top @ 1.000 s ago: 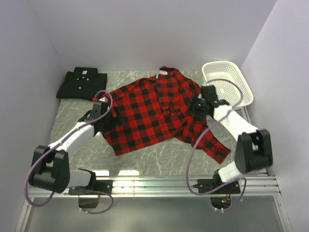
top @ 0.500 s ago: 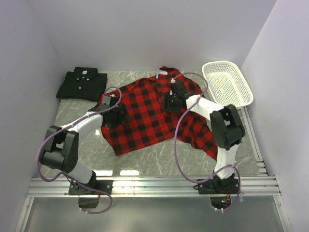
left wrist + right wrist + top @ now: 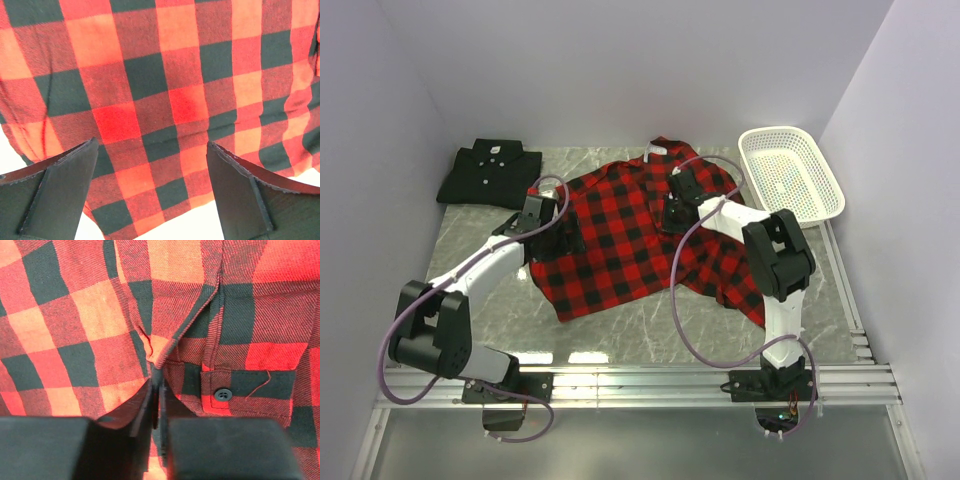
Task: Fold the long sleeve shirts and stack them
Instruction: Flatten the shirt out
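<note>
The red-and-black plaid shirt point(image 3: 620, 245) lies spread open across the middle of the table. The plain black shirt point(image 3: 490, 172) sits folded at the back left. My left gripper point(image 3: 552, 240) hovers open over the plaid's left edge. In the left wrist view its fingers point(image 3: 65, 185) stand wide apart above the plaid cloth point(image 3: 150, 75), with nothing between them. My right gripper point(image 3: 672, 215) is down on the shirt's chest. In the right wrist view it point(image 3: 157, 382) is shut on a raised pinch of plaid point(image 3: 75, 315) beside the buttoned cuff point(image 3: 245, 390).
A white mesh basket point(image 3: 825, 200) stands at the back right corner. Walls close in on the left, the right and the back. A metal rail point(image 3: 640, 380) runs along the near edge. Bare table point(image 3: 650, 325) shows in front of the plaid's hem.
My right arm swung left from near the basket onto the shirt's chest, and its jaws closed on a fold of plaid. My left gripper shifted slightly right over the shirt's edge, staying open.
</note>
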